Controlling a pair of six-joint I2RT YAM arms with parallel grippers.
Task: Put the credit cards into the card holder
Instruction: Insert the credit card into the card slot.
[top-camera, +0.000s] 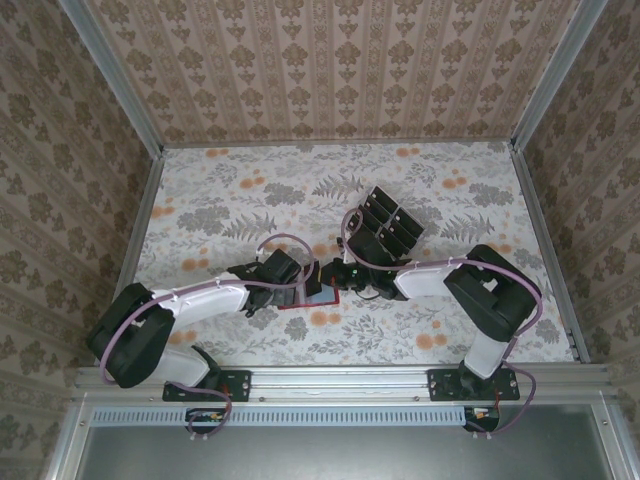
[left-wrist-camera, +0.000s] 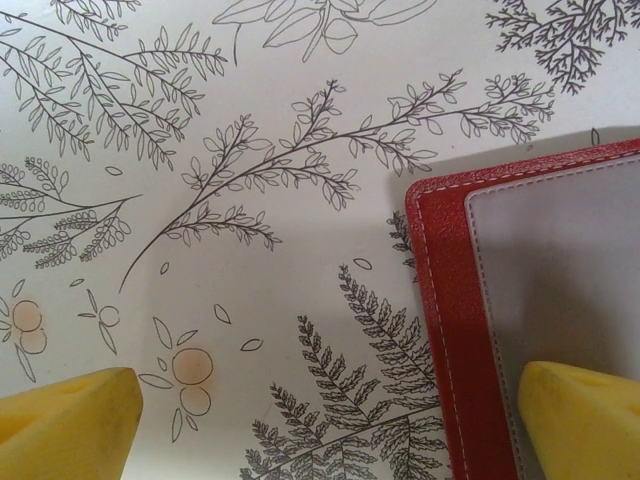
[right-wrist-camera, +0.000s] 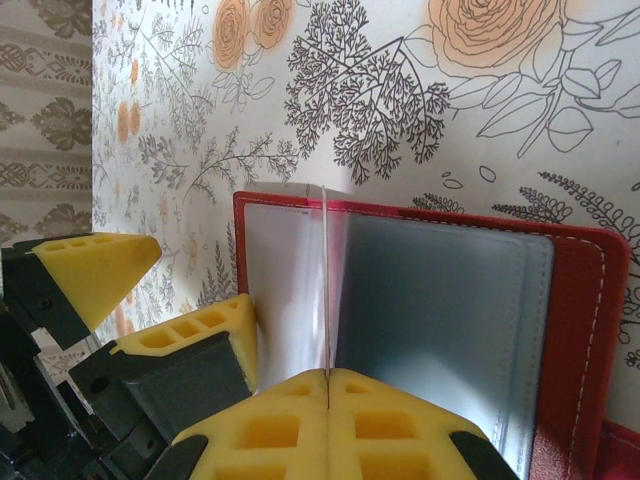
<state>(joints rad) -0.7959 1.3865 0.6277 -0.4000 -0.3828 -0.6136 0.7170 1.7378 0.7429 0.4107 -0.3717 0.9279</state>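
Since, on the table (top-camera: 200, 200), the credit cards (top-camera: 392, 225) are seen from above as a dark cluster toward one o'clock of the middle, well apart from the card holder (top-camera: 310, 297), the task is judged to be at an early stage. No black card can be made out in a pocket, and nearly all of the filling appears to be left.

The card holder is laid open toward six o'clock of the table's middle, between the two grippers. The left gripper (left-wrist-camera: 325, 430) is held at nine o'clock of the holder, jaws spread wide with nothing between them; one finger is over the grey lining (left-wrist-camera: 560, 270), the other over bare table. The right gripper (right-wrist-camera: 328, 415) is set at three o'clock, jaws pressed together on a thin sheet (right-wrist-camera: 325, 280) standing on edge over the open holder. Whether that sheet is a card or a clear inner leaf cannot be told.

From above, the cards and both grippers are given together, but not the pockets. The red stitched corner is supplied by the left wrist view. A clear pocket (right-wrist-camera: 440, 330) with no card seen in it, and the pinch itself, are supplied by the right wrist view.
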